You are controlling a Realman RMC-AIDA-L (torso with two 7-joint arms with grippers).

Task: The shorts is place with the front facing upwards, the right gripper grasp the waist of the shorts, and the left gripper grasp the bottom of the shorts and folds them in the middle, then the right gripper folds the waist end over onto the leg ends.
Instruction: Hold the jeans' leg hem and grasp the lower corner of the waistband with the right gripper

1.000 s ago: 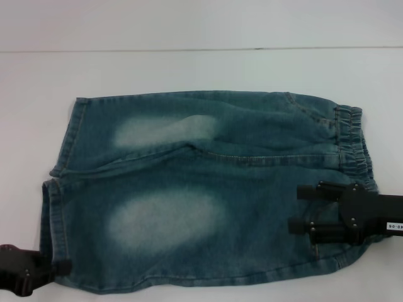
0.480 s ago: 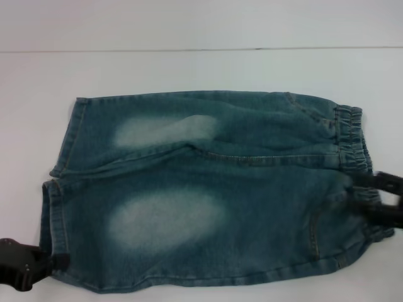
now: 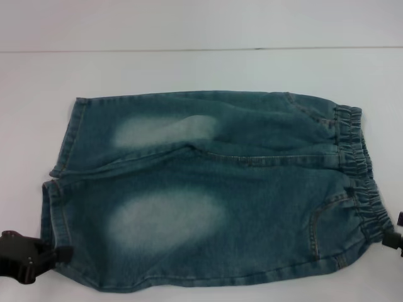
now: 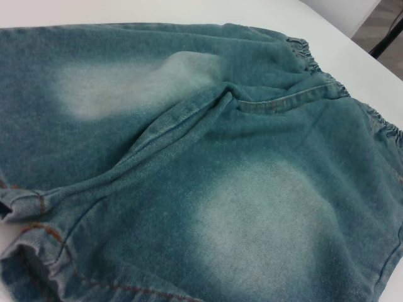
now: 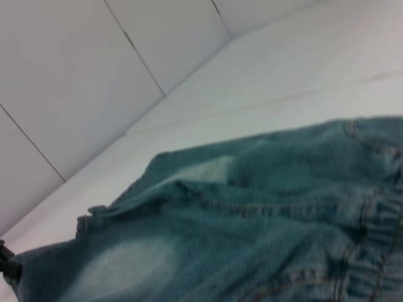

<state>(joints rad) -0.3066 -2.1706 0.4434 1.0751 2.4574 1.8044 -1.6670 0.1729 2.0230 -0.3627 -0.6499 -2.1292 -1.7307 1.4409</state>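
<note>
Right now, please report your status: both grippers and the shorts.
Left gripper at near leg hem. Right gripper at near end of the waist, mostly out of frame. Shorts flat, unfolded. No obstruction seen.

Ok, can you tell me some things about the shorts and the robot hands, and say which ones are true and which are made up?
1. The shorts lie spread flat on the white table. True.
2. The waist is on the robot's left side. False: the waist is on its right; the leg ends are on its left.
3. The left gripper sits at the near leg's hem corner. True.
4. The right gripper is over the middle of the shorts. False: it is at the head view's right edge, beside the waist.
5. The shorts are folded in half. False: both legs lie unfolded.
</note>
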